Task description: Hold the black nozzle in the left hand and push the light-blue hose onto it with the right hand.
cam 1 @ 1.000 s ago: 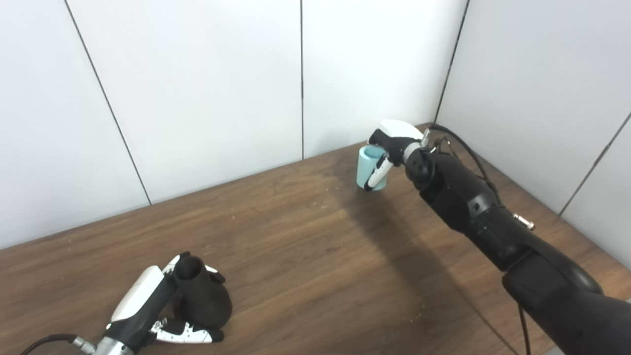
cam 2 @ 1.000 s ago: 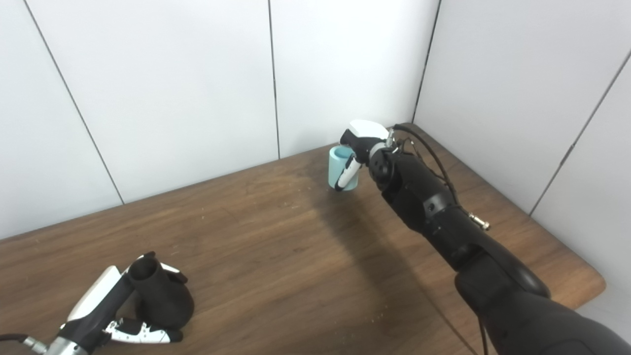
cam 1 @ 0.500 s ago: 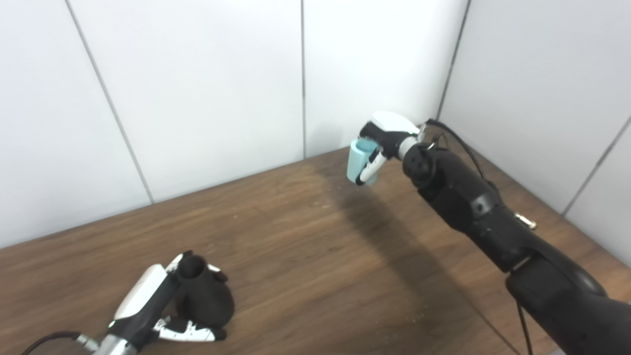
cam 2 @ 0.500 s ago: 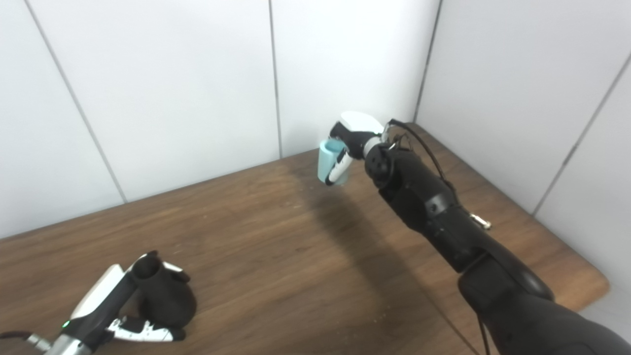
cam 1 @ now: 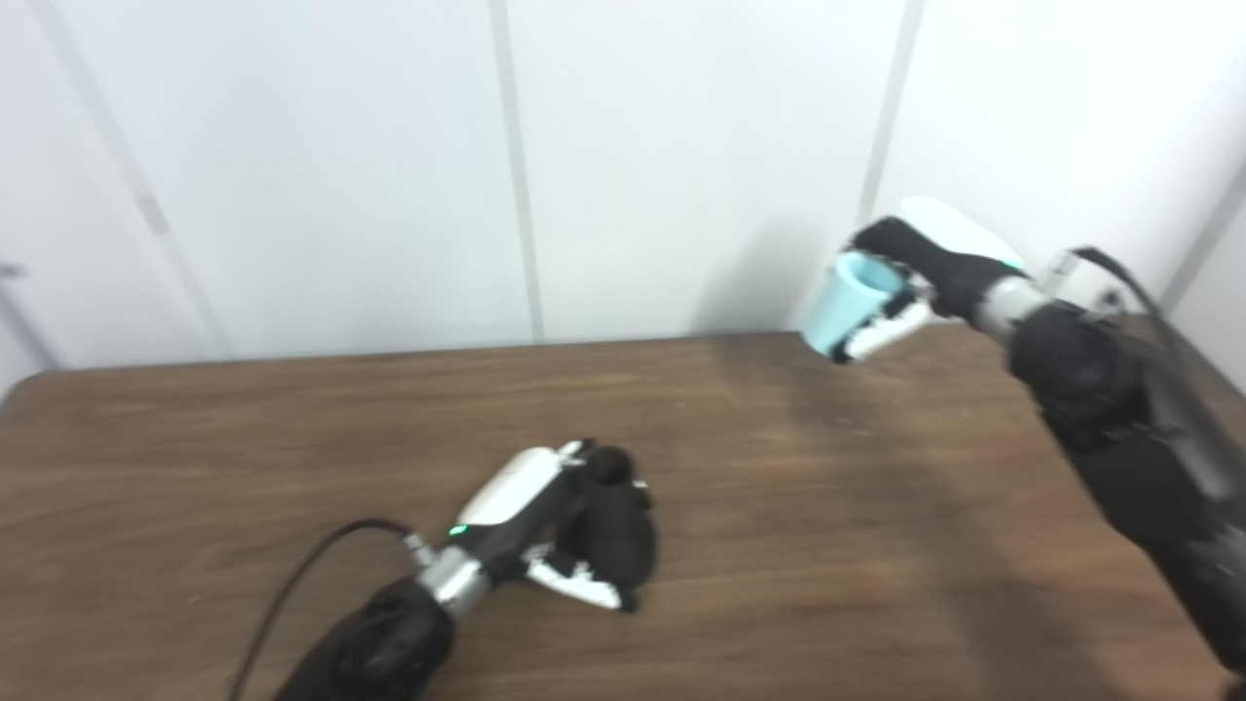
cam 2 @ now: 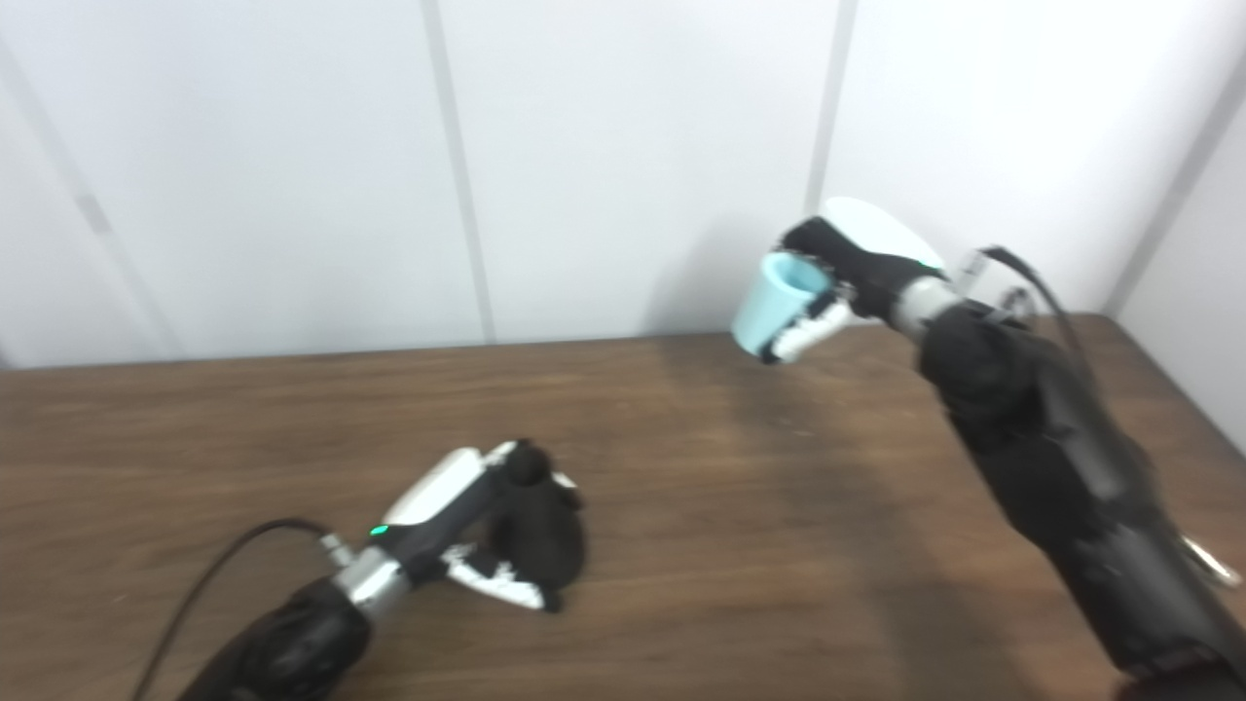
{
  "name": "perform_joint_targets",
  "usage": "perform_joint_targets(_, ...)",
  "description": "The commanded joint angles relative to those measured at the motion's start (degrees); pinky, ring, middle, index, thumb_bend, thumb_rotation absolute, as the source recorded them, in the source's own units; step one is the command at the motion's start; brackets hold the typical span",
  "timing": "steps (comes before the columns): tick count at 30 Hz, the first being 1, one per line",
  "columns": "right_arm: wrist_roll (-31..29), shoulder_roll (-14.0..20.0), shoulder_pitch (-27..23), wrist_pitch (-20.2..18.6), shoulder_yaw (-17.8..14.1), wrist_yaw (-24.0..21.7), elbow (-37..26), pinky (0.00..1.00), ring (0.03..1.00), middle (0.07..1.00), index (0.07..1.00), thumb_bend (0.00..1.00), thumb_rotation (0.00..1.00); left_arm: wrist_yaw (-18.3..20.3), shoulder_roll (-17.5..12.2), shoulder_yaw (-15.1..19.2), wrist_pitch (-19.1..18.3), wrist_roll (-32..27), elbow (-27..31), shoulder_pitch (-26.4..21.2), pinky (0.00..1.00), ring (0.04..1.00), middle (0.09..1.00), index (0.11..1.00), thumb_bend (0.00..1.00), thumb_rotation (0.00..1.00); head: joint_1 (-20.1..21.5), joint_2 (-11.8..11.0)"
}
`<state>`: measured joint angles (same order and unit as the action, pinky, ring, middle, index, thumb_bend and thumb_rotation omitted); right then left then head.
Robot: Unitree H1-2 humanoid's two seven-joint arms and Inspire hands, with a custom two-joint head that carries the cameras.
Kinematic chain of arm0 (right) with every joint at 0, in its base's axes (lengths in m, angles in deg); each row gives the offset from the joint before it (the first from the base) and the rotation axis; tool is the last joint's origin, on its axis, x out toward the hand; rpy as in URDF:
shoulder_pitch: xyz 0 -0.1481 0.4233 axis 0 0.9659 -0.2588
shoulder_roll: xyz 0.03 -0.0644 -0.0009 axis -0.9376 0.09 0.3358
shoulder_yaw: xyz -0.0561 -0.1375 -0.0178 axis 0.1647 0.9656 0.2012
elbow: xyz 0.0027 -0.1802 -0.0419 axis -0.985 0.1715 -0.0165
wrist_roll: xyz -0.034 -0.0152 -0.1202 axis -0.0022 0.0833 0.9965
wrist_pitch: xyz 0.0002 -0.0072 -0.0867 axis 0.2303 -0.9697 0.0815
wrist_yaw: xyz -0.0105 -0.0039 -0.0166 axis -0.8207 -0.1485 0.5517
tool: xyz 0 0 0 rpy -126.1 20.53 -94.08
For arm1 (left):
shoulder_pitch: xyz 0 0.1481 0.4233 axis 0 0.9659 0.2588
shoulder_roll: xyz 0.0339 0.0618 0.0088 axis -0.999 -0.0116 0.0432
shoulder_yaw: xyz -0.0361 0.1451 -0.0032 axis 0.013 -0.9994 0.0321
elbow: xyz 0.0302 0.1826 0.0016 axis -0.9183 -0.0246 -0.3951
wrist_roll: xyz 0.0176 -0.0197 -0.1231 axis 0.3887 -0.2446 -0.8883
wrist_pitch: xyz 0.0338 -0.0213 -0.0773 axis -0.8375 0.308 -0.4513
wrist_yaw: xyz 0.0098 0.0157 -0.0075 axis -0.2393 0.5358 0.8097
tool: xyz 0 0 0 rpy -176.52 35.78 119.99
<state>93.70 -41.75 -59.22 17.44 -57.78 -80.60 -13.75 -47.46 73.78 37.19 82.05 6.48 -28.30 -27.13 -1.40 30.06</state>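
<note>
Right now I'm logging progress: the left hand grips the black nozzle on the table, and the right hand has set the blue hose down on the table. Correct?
Not quite. The right hand holds the blue hose up in the air, clear of the table, as the right eye view shows. The left hand does grip the black nozzle on the table.

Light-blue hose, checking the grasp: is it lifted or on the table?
Lifted: the light-blue hose hangs in the right hand, above the table.

Black nozzle (cam 1: 615, 531) sits on the table, bulbous base down, narrow neck up (blurred). Light-blue hose (cam 1: 845, 301), short open tube, tilted, off the table, well apart to its right.
</note>
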Motion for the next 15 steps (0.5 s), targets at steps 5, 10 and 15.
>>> perform_joint_targets(5, -3.1, 0.3, -4.2, 3.5, -1.7, -1.2, -3.8, 0.38, 0.463, 0.475, 0.484, 0.5, 0.0, 4.5, 1.5, -3.6, -8.6, 5.5, -4.9, 1.8, 1.0, 0.624, 0.469, 0.496, 0.53, 0.0, -2.5, 0.2)
perform_joint_targets(10, -3.2, -0.8, -4.8, 3.6, -0.5, -3.1, -7.4, 0.37, 0.462, 0.478, 0.489, 0.5, 0.0, 4.9, 2.0, -3.7, -10.7, 6.2, -3.7, 2.1, 1.0, 0.619, 0.464, 0.498, 0.53, 0.0, -2.6, 0.6)
perform_joint_targets(15, -2.5, -2.0, -5.7, 3.0, 0.9, -5.6, -10.1, 0.37, 0.459, 0.481, 0.488, 0.5, 0.0, 5.1, 1.9, -3.5, -11.1, 6.2, -3.2, 2.3, 1.0, 0.617, 0.462, 0.499, 0.53, 0.0, -1.3, 1.0)
